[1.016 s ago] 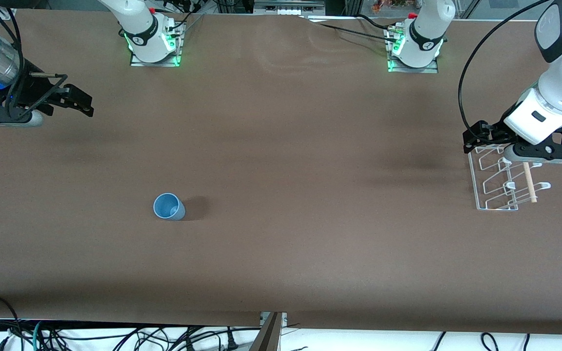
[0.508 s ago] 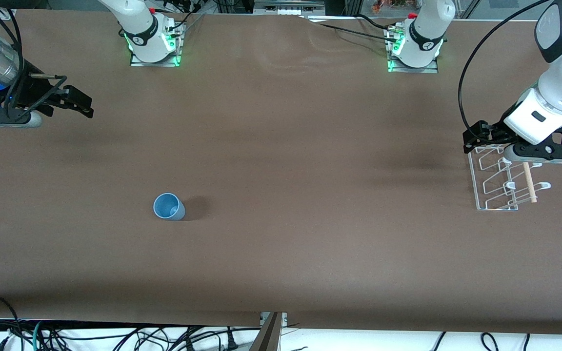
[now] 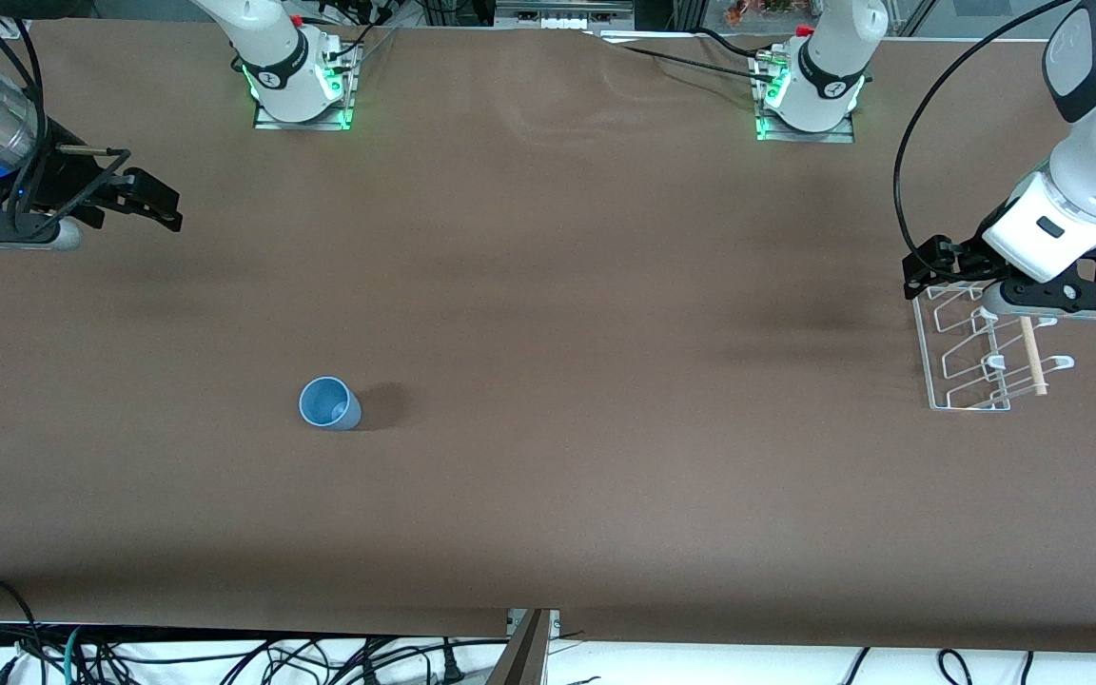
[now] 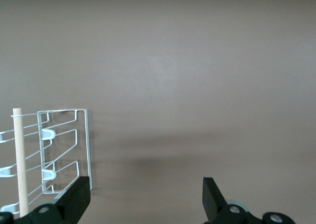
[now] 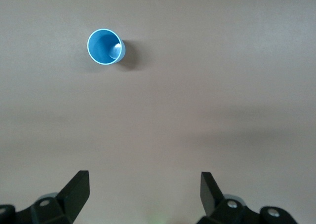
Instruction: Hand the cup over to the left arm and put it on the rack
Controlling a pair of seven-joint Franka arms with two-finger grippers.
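Right gripper, fingers spread and empty, hangs over the right arm's end of the broad brown table, barely shifted from a second ago, so the pickup has not begun. Left gripper, black with jaws parted and empty, waits over the small white wire rack with its wooden dowel, unmoved. Bare tabletop lies all around, well clear of edges. Small light-blue plastic cup stands upright and untouched, nearer the front camera than the right gripper's spot.

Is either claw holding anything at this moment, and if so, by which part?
Nothing is held. The right claw and left claw are both open and empty; the cup stands alone on the table, the left claw over the rack.
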